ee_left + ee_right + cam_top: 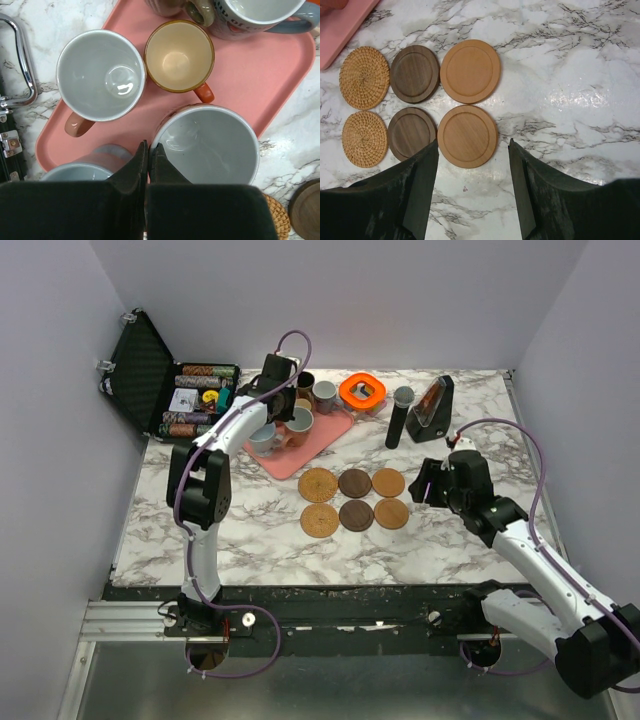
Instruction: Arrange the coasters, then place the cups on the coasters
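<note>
Left jaws: closed on the near-left rim of the grey-lined cup (pixel 207 145), one finger inside and one outside. A pinch this thin on one side may let the cup swing or slip once it is lifted.
Right jaws: open and empty, hovering well above the table, to the right of the coasters. If they remain there, an arm bringing a cup across could knock into them.
Surface (pixel 250 530): marbled and glossy. It probably gives little grip, so whatever is set down crooked may skate.
Pink tray (pixel 260 75): carries all the cups packed close. A sideways tug on one could shift the tray or its neighbours.
Pale blue cup (pixel 80 172): just beside the outer finger, and likely to be nudged as the grip rises.
Small copper-orange cup (pixel 179 55): its handle sits right against the held cup's rim. It may be dragged or tipped.
Coasters (pixel 470 71): six lie in two neat rows of three on the surface, edges nearly touching. A cup landing off-centre could push one into the next and spoil the arrangement.
</note>
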Robot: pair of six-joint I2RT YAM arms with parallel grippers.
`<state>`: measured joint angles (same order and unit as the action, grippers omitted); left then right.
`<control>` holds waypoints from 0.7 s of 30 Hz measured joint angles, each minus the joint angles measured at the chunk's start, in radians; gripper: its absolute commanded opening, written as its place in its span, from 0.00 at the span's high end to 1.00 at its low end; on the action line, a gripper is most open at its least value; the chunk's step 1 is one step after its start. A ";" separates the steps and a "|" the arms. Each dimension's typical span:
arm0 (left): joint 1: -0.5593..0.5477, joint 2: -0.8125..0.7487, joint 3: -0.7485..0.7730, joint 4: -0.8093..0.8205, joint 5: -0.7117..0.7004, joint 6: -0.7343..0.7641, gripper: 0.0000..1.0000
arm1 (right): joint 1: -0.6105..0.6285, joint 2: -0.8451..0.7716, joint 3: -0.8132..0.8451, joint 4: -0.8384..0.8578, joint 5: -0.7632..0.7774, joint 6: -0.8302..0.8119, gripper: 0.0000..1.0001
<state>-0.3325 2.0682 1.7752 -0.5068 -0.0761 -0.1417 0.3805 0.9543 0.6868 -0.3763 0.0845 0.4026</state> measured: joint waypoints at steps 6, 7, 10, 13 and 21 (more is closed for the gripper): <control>0.000 -0.026 -0.007 0.002 0.056 -0.036 1.00 | 0.000 -0.020 -0.002 -0.010 0.001 0.002 0.34; 0.000 -0.033 -0.008 0.003 0.067 -0.043 1.00 | 0.000 -0.021 -0.002 -0.011 0.001 0.002 0.34; 0.000 -0.063 -0.016 0.006 0.093 -0.062 1.00 | 0.000 -0.027 -0.002 -0.018 0.004 0.005 0.34; 0.000 -0.120 -0.053 0.016 0.119 -0.085 1.00 | 0.000 -0.036 -0.002 -0.024 0.010 0.008 0.34; -0.003 -0.308 -0.227 0.057 0.141 -0.121 1.00 | 0.000 -0.059 -0.002 -0.045 0.039 0.008 0.34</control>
<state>-0.3359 1.7599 1.5482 -0.4500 0.0647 -0.2630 0.3805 0.8951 0.6849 -0.4210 0.1238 0.4107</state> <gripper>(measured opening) 0.017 0.659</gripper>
